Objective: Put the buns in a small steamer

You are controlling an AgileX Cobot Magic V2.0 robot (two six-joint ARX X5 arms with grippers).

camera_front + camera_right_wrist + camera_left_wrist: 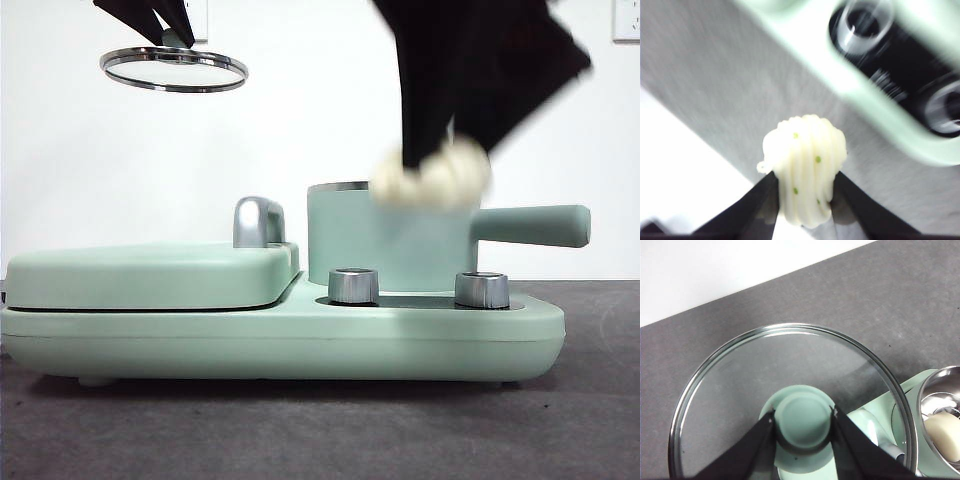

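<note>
My right jaws [805, 192] clamp the ridged bun [805, 165] mid-frame, near the steamer [385, 235]; left jaws [804, 432] pinch the lid [790, 390] upper left; smooth bun [944, 432] already inside.

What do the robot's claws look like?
Both are plain black. The left claw has two flat, wedge-shaped jaws that taper toward their tips. The right claw looks the same. No cables or markings show. In the front view the arms are just big dark shapes.
</note>
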